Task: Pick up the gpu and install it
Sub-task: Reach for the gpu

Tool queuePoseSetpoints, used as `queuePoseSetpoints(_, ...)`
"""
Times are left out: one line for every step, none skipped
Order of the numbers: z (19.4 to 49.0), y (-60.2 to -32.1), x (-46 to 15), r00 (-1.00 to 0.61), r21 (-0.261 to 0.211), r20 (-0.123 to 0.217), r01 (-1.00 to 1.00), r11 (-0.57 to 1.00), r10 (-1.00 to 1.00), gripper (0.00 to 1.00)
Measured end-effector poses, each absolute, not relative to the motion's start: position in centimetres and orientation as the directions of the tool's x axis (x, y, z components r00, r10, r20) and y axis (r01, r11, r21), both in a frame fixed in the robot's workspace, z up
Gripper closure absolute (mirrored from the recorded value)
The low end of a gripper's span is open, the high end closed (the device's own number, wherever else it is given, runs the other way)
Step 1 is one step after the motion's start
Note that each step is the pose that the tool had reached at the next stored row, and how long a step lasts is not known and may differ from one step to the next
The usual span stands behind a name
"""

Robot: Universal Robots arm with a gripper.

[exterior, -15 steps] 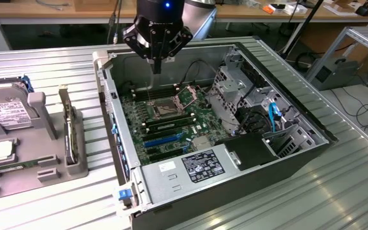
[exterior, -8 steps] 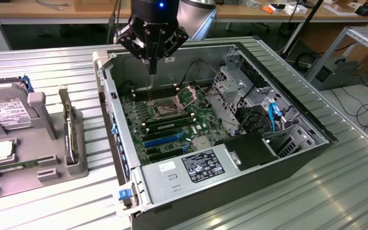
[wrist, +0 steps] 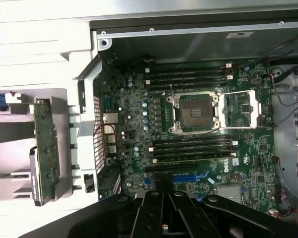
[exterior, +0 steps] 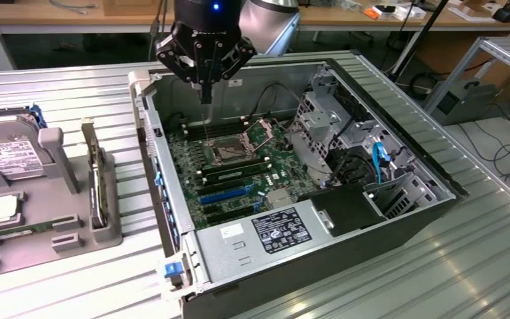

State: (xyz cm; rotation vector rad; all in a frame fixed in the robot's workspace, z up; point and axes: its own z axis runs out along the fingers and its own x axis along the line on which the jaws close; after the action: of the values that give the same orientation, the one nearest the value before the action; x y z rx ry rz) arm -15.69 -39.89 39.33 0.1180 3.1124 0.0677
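hovering over the open computer case (exterior: 228, 266) right now with the pincer (exterior: 206, 93), pinching it fully together and carrying nothing at all. pointing straight down into the computer case, above the motherboard (exterior: 237, 193) and just short of the cpu socket (exterior: 228, 151). from the wrist, looking down past the pincer (wrist: 164, 188) onto that cpu socket (wrist: 194, 111) and the memory slots (wrist: 188, 146) flanking it. finding the gpu (exterior: 98, 186) outside the computer case, on the exterior view's left of it, standing on edge in a grey holder (exterior: 69, 232) on the table (exterior: 60, 86), well apart from the pincer. sharing that holder with a hard drive (exterior: 11, 156), lying farther from the computer case than the gpu (wrist: 45, 148).
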Motion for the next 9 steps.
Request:
queuePoseSetpoints(39.33,-39.89,-15.79,-0.997,0.044,-0.025,0.075,0.996,0.076,0.89)
queuePoseSetpoints(39.33,-39.89,-15.9,-0.997,0.044,-0.025,0.075,0.996,0.076,0.89)
queuePoseSetpoints(39.33,-39.89,-15.98,-0.997,0.044,-0.025,0.075,0.996,0.076,0.89)
queuePoseSetpoints(39.33,-39.89,-16.12,-0.997,0.044,-0.025,0.075,0.996,0.076,0.89)
queuePoseSetpoints(39.33,-39.89,-16.18,-0.997,0.044,-0.025,0.075,0.996,0.076,0.89)
queuePoseSetpoints(39.33,-39.89,-16.26,-0.997,0.044,-0.025,0.075,0.996,0.076,0.89)
queuePoseSetpoints(39.33,-39.89,-16.34,-0.997,0.044,-0.025,0.075,0.996,0.076,0.89)
queuePoseSetpoints(39.33,-39.89,-16.42,-0.997,0.044,-0.024,0.075,0.996,0.076,0.89)
queuePoseSetpoints(39.33,-39.89,-16.5,-0.997,0.044,-0.024,0.075,0.996,0.076,0.89)
